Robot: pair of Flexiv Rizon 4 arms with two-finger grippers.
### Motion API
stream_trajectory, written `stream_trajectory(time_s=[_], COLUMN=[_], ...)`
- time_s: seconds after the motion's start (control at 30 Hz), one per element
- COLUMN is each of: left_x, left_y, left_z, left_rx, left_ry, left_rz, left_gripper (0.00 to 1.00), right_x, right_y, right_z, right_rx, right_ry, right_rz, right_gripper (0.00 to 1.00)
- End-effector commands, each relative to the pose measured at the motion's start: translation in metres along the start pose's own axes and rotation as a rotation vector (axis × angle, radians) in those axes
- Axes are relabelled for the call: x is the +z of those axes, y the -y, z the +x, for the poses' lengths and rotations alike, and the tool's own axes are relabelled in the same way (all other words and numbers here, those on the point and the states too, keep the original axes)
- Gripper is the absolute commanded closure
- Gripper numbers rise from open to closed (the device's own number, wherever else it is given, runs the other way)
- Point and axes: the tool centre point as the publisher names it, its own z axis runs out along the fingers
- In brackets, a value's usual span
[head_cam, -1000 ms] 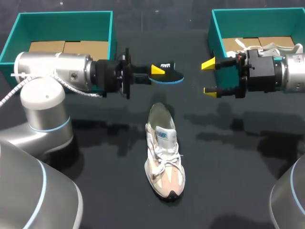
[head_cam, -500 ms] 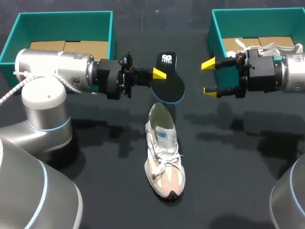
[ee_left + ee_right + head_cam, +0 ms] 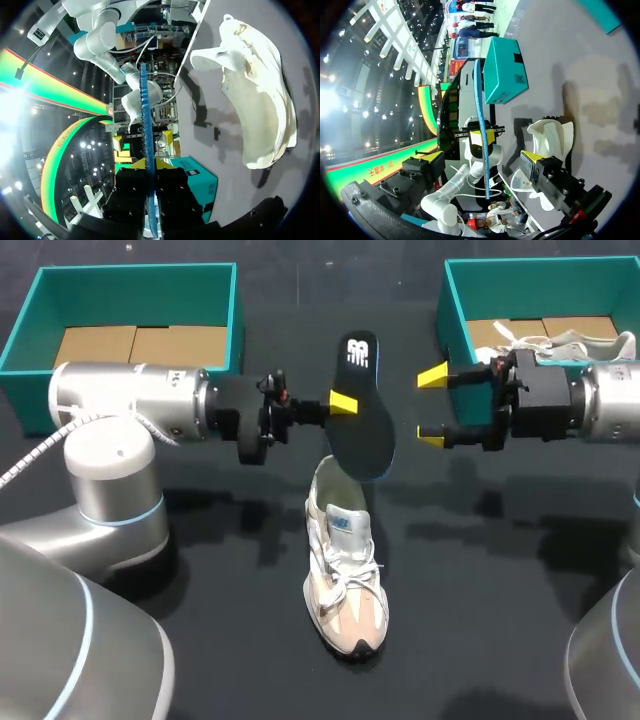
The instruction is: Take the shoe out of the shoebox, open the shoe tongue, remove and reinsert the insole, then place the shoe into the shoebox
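Currently the left shoebox (image 3: 130,280) holds brown cardboard (image 3: 140,342); the right shoebox (image 3: 540,285) holds cardboard and a second shoe (image 3: 560,340). The shoe (image 3: 345,570) lies on the table (image 3: 500,620) between them. My left gripper (image 3: 341,403) clamps the black insole (image 3: 362,425) at its middle; my right gripper (image 3: 433,407) stands wide, holding nothing.

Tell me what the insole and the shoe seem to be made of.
Insole: probably foam under a matte black fabric top; its thin edge shows textured blue. Shoe: seemingly soft textile and suede-like panels, white and peach, matte, with woven laces; exact materials unclear.
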Motion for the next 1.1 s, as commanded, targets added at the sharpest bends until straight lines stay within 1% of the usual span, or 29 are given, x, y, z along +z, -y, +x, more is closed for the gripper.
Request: stream_trajectory(time_s=[0.03,0.13,0.4,0.63,0.67,0.7,0.73,0.8,0.83,0.87,0.9,1.1], left_x=[0.004,0.006,0.007,0.01,0.01,0.011,0.011,0.012,0.012,0.012,0.013,0.014], left_y=[-0.003,-0.003,-0.009,-0.016,-0.016,-0.016,-0.016,-0.017,-0.017,-0.018,-0.018,-0.019], left_z=[0.002,0.002,0.005,0.004,0.004,0.004,0.004,0.004,0.004,0.004,0.005,0.005], left_rx=[0.021,0.043,0.064,0.063,0.063,0.063,0.064,0.063,0.062,0.059,0.057,0.049], left_ry=[0.006,-0.005,-0.015,-0.016,-0.017,-0.017,-0.017,-0.014,-0.013,-0.013,-0.012,-0.02], left_rz=[0.005,0.008,-0.003,-0.001,0.0,0.001,0.003,0.008,0.008,0.009,0.01,0.009], left_gripper=[1.0,1.0,1.0,1.0,1.0,1.0,1.0,1.0,1.0,1.0,1.0,1.0], right_x=[0.01,0.014,0.029,0.04,0.041,0.042,0.043,0.045,0.046,0.047,0.048,0.053], right_y=[0.001,0.002,0.012,0.018,0.019,0.02,0.021,0.022,0.022,0.022,0.022,0.023], right_z=[-0.004,-0.005,-0.002,-0.006,-0.006,-0.006,-0.006,-0.005,-0.005,-0.005,-0.005,-0.006], right_rx=[0.0,-0.017,-0.131,-0.157,-0.164,-0.173,-0.181,-0.189,-0.192,-0.195,-0.197,-0.211], right_ry=[-0.012,-0.017,0.005,0.007,0.006,0.007,0.008,0.011,0.012,0.011,0.01,0.005], right_rz=[0.013,0.016,0.081,0.129,0.136,0.144,0.151,0.161,0.164,0.169,0.173,0.193], right_gripper=[0.0,0.0,0.0,0.0,0.08,0.12,0.19,0.35,0.41,0.51,0.52,0.55])
